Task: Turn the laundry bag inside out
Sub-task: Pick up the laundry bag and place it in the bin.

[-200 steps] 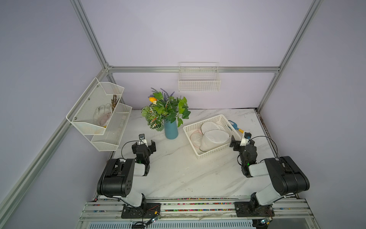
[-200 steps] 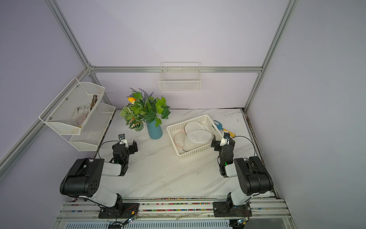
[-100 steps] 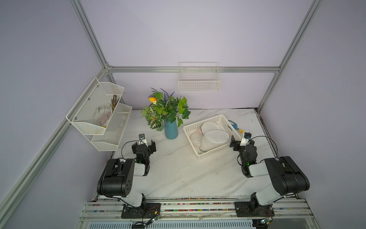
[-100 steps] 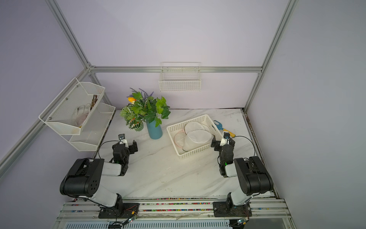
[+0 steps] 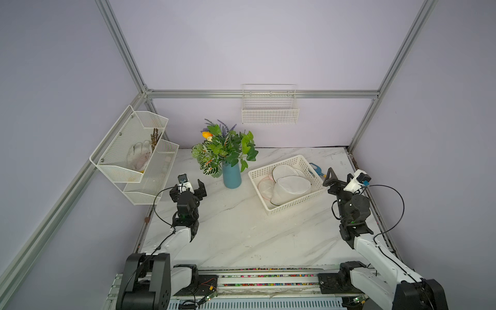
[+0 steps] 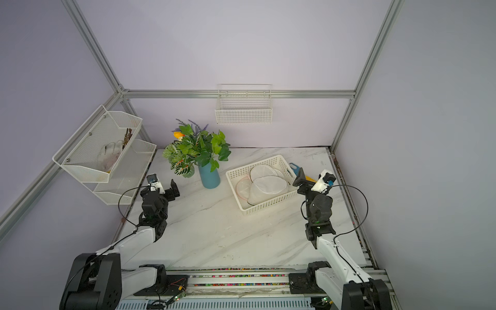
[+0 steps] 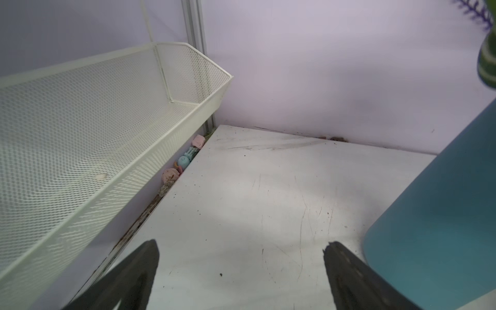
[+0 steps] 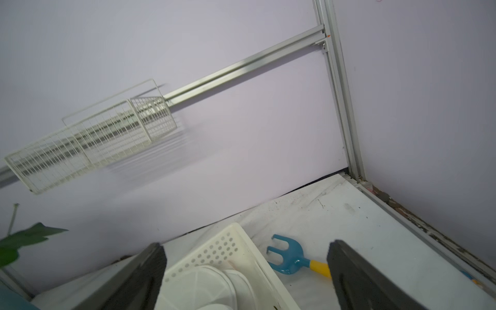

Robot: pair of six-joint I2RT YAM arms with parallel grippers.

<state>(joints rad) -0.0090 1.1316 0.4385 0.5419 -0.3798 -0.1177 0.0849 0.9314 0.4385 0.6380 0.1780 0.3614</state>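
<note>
- Two pairs of jaws, both spread wide and both empty. The left gripper (image 7: 241, 244) has only bare table (image 7: 268, 201) between its fingers. The right gripper (image 8: 247, 244) frames a corner of the white basket (image 8: 214, 249).
- The laundry bag (image 5: 292, 185) lies inside that basket: white mesh, rounded, overlapping other pale pieces. I cannot tell how many separate bags there are, nor where the mouth of this one sits.
- In both top views the right gripper hovers just beside the basket's right end. The left is well apart from it, beyond the blue vase (image 5: 231, 177) and near the wire shelf (image 7: 107, 120).
- The step in hand, as I judge it, is the reach to fetch the bag out; none of the turning has begun.
- The right arm is nearer and should probably go first — down over the rim, pinching the topmost piece at its edge, not its middle.
- It should lift slowly and carry the bag to the open table in front. The mesh will likely sag, and the light basket may drag along.
- The left could then take the mouth's opposite edge, so that both arms share the turning.
- Mind the blue toy rake (image 8: 288, 257) just right of the basket, and the vase on the left's path.
</note>
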